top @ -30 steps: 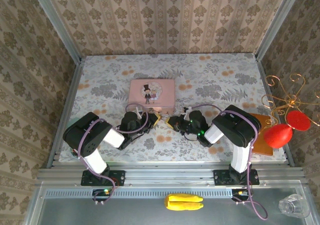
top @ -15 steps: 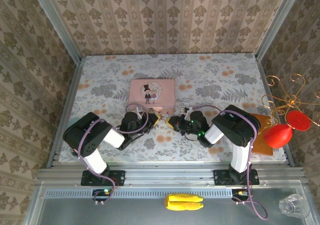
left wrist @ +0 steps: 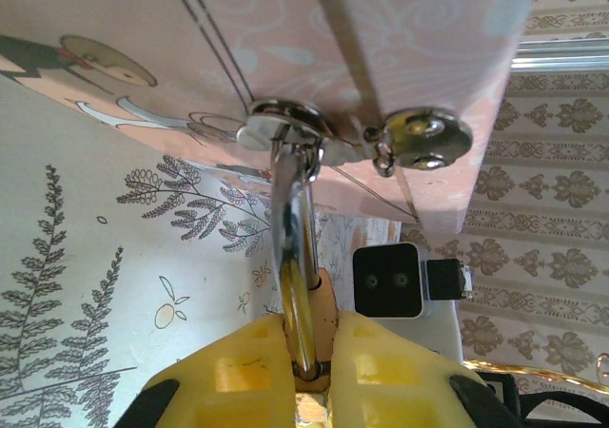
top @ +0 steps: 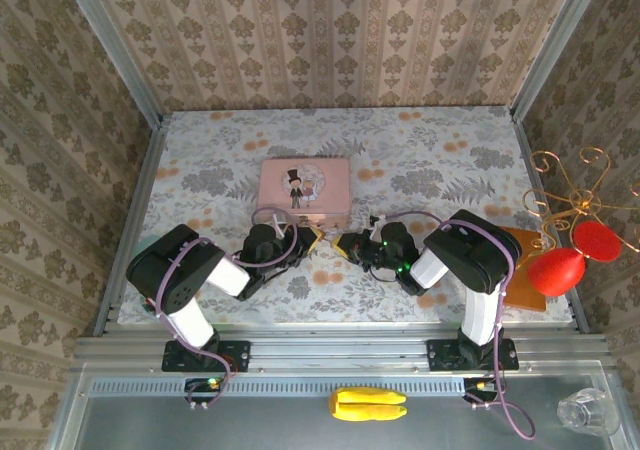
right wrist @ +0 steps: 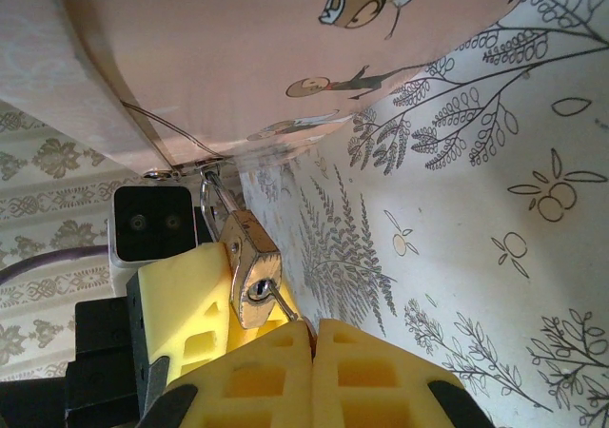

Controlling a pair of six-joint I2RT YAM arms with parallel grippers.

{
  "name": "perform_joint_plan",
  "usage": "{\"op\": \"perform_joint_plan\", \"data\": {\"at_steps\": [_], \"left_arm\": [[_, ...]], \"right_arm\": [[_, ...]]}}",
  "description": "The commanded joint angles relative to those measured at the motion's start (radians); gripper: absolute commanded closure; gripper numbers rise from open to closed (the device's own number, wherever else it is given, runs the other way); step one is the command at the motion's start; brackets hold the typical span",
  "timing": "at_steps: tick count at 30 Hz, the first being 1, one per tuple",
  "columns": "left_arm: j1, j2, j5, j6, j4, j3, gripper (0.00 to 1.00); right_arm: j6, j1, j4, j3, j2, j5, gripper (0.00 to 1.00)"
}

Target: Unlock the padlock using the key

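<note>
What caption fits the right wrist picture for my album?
The right gripper holds the key in the padlock hanging on the pink tin.

Floral-print desk [top: 450, 160] carrying a pink tin [top: 304, 191] just beyond both pairs of jaws, an orange board [top: 526, 286] off to their right.
</note>
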Motion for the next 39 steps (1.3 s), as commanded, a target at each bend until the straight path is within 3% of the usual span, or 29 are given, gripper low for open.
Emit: {"op": "perform_joint_plan", "data": {"at_steps": [1,39], "left_arm": [[-0.013,0.0,0.042,0.008,0.121,0.029,1.0],[-0.021,-0.006,0.042,0.008,0.124,0.024,1.0]], "right_arm": [[0.01,-0.004,0.057,-0.008,-0.009,-0.002,1.0],[0.002,-0.003,-0.006,0.011,-0.018,0.01,1.0]]}}
